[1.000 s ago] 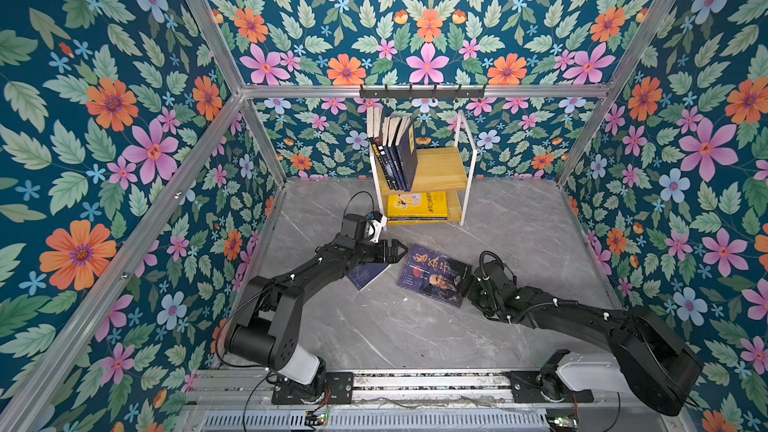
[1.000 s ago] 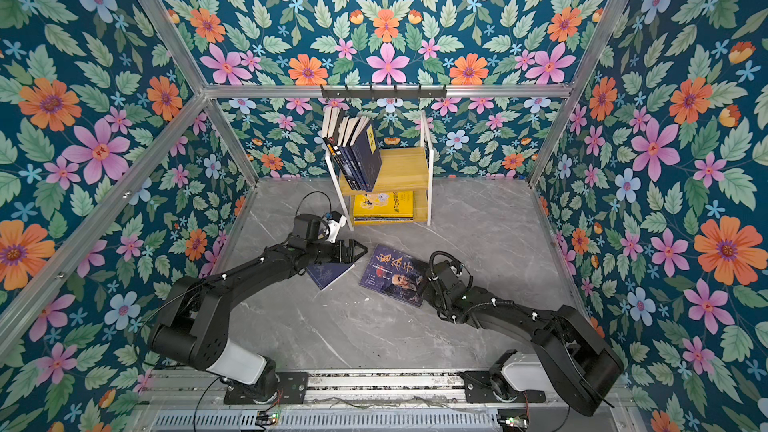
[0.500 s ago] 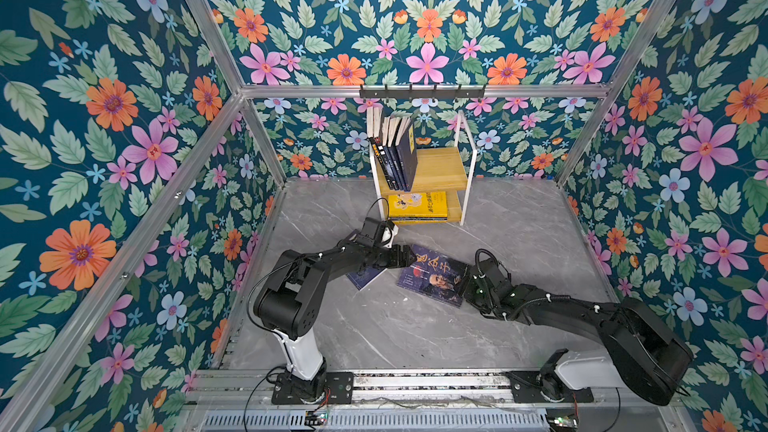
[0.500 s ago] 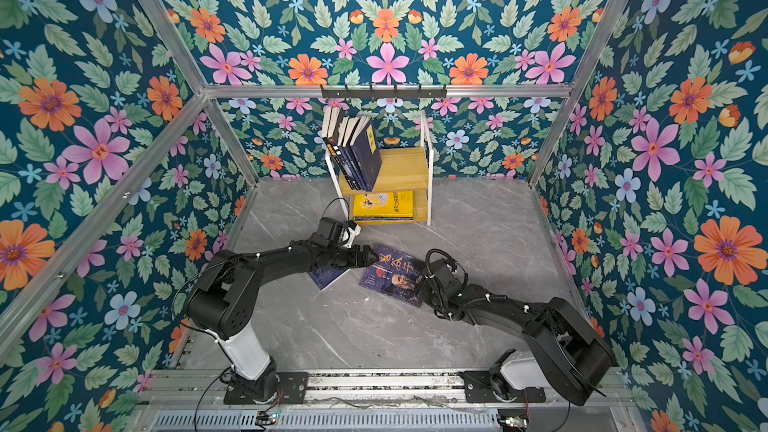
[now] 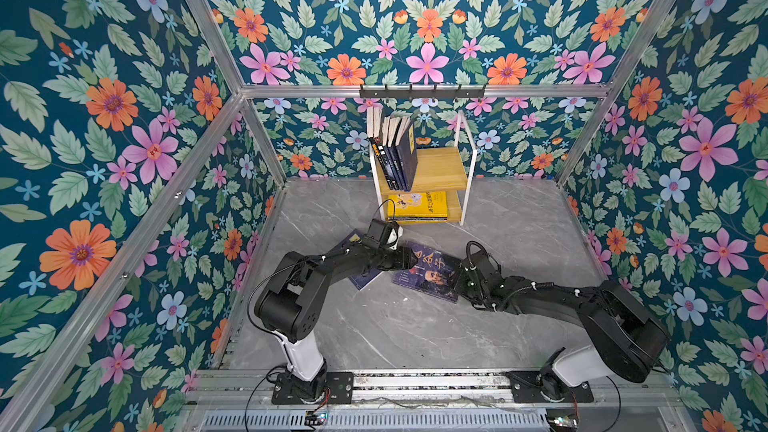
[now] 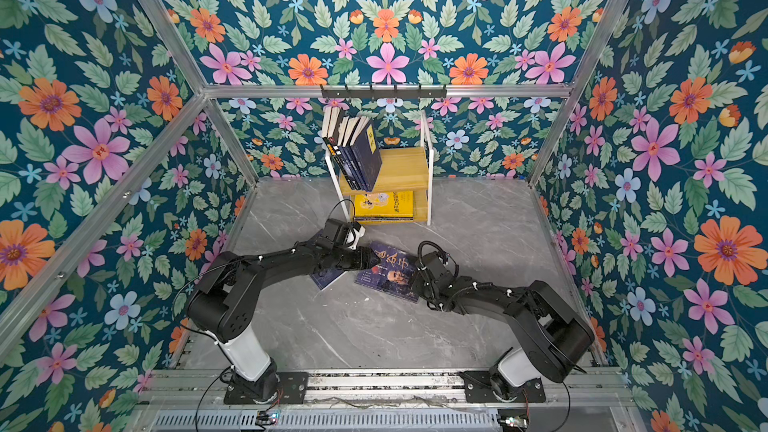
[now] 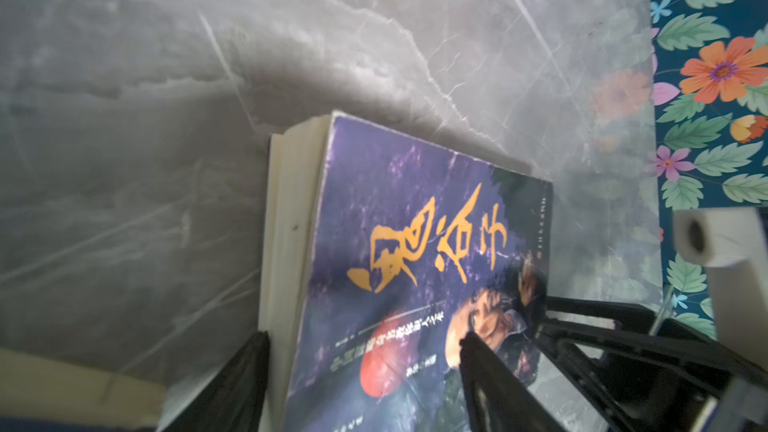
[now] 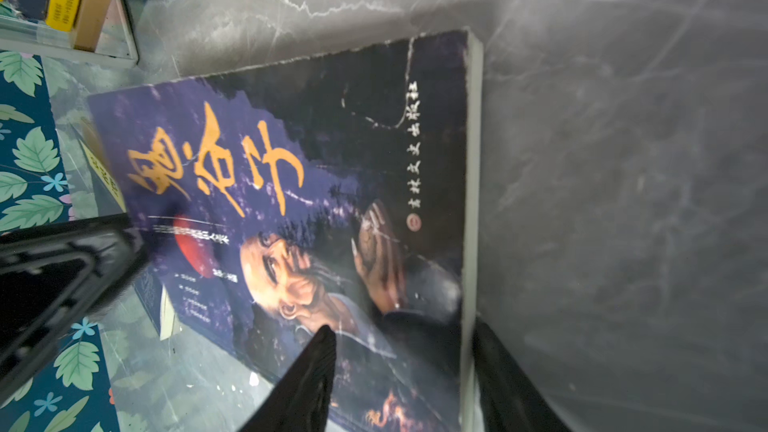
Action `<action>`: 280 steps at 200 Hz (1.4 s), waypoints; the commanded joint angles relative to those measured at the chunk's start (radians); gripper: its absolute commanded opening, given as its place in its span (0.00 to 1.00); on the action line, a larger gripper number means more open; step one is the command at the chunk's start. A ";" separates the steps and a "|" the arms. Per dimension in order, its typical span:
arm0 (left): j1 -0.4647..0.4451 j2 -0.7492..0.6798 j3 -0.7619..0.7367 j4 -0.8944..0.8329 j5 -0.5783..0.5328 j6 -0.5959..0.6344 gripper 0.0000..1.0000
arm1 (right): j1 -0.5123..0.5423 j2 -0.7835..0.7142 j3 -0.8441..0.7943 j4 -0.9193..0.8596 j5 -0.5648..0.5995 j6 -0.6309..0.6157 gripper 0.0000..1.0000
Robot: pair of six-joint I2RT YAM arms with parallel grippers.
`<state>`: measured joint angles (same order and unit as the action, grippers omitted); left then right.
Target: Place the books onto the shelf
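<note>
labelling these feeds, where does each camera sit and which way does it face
Top views: high up front, looking down on the grey marble tabletop and the wooden two-tier shelf; both arms show.
Left wrist: on the left arm, facing along the left pincer onto the purple paperback with a bearded man.
Right wrist: on the right arm, along the right pincer onto that paperback.
Shared: every view shows that paperback.

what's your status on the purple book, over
Status: left gripper and right gripper straddle opposite edges of purple book, grip unconfirmed. Book off shelf. Loose navy book beneath left arm.
</note>
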<state>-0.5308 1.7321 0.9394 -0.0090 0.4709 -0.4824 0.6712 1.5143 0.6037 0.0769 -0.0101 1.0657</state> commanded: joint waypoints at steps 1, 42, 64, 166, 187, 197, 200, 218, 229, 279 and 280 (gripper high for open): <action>-0.005 -0.021 -0.008 0.022 0.060 0.001 0.69 | -0.003 0.028 0.005 -0.125 -0.035 -0.002 0.54; -0.005 -0.034 0.012 0.003 0.083 -0.004 0.57 | -0.007 0.015 -0.011 -0.112 -0.016 -0.005 0.55; -0.005 -0.041 0.025 -0.022 0.069 0.018 0.51 | -0.015 0.002 -0.011 -0.133 -0.023 -0.014 0.55; -0.003 -0.055 0.043 -0.045 0.079 0.018 0.06 | -0.035 -0.072 -0.076 -0.140 0.002 -0.041 0.58; -0.002 -0.055 0.025 -0.011 0.094 -0.004 0.00 | -0.035 -0.062 -0.066 -0.133 0.002 -0.052 0.59; 0.000 -0.058 0.042 -0.035 0.086 0.016 0.00 | -0.035 -0.060 -0.043 -0.177 0.010 -0.072 0.61; 0.001 -0.059 0.046 -0.041 0.083 0.023 0.00 | -0.035 -0.061 -0.038 -0.189 0.016 -0.076 0.63; 0.006 -0.081 0.036 -0.045 0.078 0.023 0.00 | -0.034 -0.084 -0.034 -0.245 0.069 -0.089 0.71; 0.012 -0.097 0.011 -0.016 0.094 0.007 0.00 | -0.033 -0.106 -0.046 -0.263 0.103 -0.102 0.74; 0.030 -0.115 0.019 -0.079 0.085 0.038 0.00 | 0.037 -0.264 -0.025 -0.349 0.282 -0.301 0.84; 0.030 -0.116 0.018 -0.076 0.087 0.037 0.00 | 0.039 -0.265 -0.024 -0.348 0.286 -0.307 0.84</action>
<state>-0.5060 1.6310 0.9688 -0.0849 0.5453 -0.4599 0.6735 1.3018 0.5732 -0.2100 0.1394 0.9035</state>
